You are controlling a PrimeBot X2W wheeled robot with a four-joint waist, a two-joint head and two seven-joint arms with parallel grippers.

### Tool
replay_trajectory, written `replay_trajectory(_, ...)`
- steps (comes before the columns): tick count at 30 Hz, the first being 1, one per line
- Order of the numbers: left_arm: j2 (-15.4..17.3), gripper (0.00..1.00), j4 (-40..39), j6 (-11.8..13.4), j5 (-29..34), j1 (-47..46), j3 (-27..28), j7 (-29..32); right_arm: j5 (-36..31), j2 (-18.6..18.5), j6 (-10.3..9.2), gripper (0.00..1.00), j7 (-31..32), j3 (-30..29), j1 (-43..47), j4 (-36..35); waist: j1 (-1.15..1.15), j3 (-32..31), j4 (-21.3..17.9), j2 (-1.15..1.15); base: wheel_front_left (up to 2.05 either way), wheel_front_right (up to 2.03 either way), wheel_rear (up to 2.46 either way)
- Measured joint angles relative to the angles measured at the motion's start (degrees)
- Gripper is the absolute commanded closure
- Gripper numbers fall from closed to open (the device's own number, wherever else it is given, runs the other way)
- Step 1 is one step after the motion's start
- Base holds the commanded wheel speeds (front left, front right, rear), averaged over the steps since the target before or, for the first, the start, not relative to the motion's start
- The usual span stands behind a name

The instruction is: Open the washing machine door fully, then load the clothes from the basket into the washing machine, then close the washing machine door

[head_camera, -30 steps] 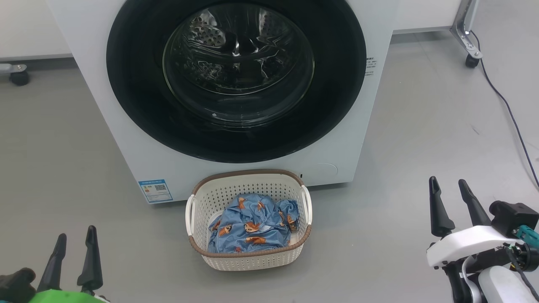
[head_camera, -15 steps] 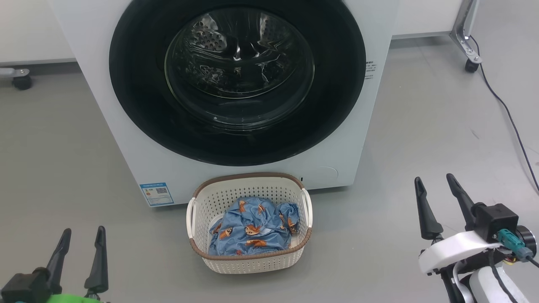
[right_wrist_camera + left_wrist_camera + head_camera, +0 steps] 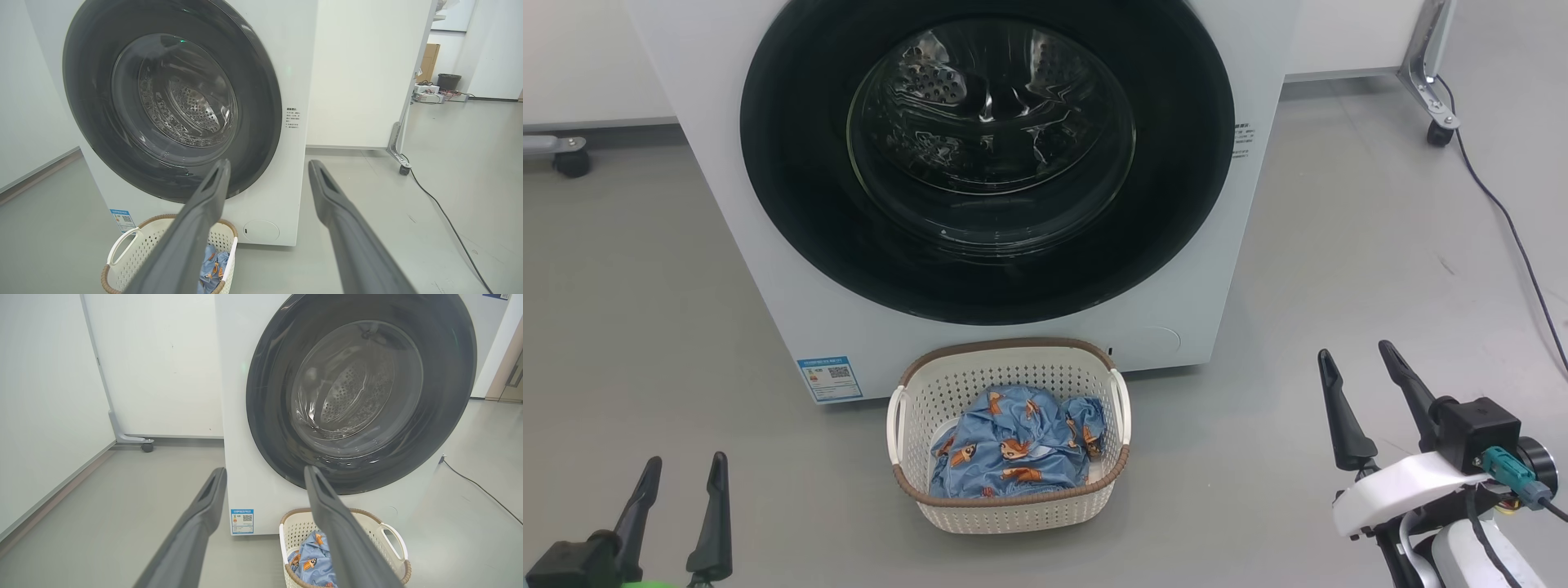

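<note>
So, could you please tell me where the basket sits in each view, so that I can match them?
Head view: the basket is at lower centre, on the floor before the washing machine.
Left wrist view: bottom edge, right of centre.
Right wrist view: bottom left corner.
Shared landmark: the blue sticker low on the washing machine's front.

The left pincer (image 3: 686, 459) and right pincer (image 3: 1353, 349) hover low, both agape.

basket (image 3: 1005, 516) on floor (image 3: 645, 327) between left claw (image 3: 686, 459) and right claw (image 3: 1354, 351), ahead of both, well apart from each. clothes (image 3: 1017, 449) inside basket. washing machine (image 3: 768, 269) directly behind basket, just beside it; door (image 3: 792, 204) on its front, ahead of both claws.
</note>
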Motion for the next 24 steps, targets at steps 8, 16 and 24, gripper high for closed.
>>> replay_trajectory(8,-0.32,0.00,0.58,-0.01,0.00,0.08,0.51,0.00,0.00,0.25,0.01,0.00,-0.01,-0.70,0.01,0.35,0.00,0.12,0.20,0.00,0.00,0.00,0.00)
replay_trajectory(16,-1.57,0.00,0.46,-0.02,-0.75,0.08,1.94,0.00,-0.09,0.78,0.02,0.00,-0.01,-1.37,0.01,0.36,0.00,0.21,0.48,0.00,0.00,0.00,0.00)
replay_trajectory(24,-1.26,0.00,1.04,-0.07,-0.08,0.08,1.89,0.00,-0.52,1.25,0.53,0.00,-0.01,-1.69,0.02,0.47,0.00,0.26,0.48,0.00,0.00,0.00,0.00)
